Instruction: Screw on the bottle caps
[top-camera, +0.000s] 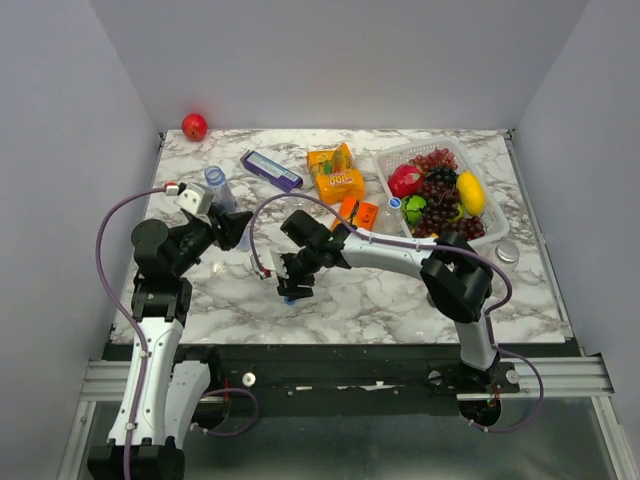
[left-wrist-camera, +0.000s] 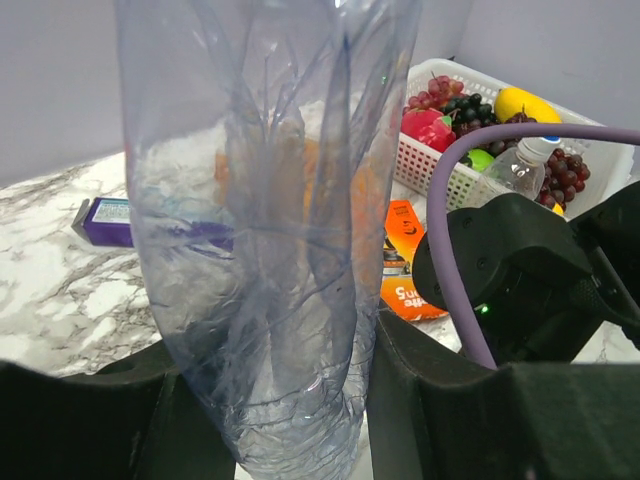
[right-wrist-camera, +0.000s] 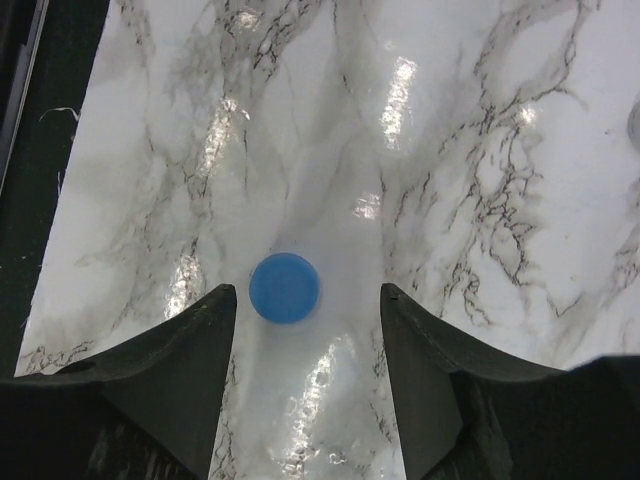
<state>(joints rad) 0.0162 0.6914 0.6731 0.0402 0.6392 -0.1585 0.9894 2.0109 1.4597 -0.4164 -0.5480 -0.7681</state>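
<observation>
One cap (right-wrist-camera: 284, 287) loose, not everything screwed yet we reckon: right gripper (right-wrist-camera: 306, 295) open astride it, left gripper (left-wrist-camera: 268, 385) clamping a bottle (left-wrist-camera: 265, 200) nearby.

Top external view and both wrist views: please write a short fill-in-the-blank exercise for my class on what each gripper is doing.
1. The left gripper is shut on a clear plastic ____.
2. The right gripper has its jaws ____ above a bottle cap.
3. That cap lies on the marble table and is ____ in colour.
Missing words: bottle; open; blue.
</observation>
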